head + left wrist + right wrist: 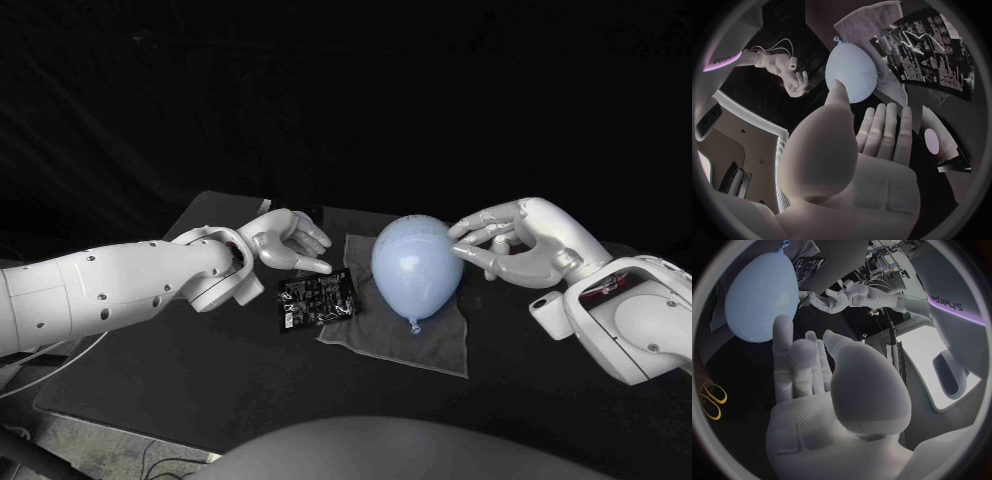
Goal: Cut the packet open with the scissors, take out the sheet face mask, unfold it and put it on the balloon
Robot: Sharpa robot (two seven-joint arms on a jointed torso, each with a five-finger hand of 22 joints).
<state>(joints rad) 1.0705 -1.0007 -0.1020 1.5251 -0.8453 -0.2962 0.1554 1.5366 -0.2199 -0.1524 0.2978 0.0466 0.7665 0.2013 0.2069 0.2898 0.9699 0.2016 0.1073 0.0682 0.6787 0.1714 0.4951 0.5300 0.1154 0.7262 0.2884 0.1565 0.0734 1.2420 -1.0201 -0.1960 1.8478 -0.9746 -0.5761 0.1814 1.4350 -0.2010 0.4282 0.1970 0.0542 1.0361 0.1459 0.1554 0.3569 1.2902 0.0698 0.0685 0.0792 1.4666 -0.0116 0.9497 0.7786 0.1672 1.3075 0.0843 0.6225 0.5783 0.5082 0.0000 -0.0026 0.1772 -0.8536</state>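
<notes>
Empty, fingers curled, the left robot hand (284, 245) and right robot hand (512, 250) flank the balloon (415, 265); a nudge could roll it away.

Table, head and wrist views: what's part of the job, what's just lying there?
Job: black packet, pale blue balloon, yellow-handled scissors.
Lying about: grey cloth under the balloon.

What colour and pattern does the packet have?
The packet is black with white print; see left wrist view.
</notes>
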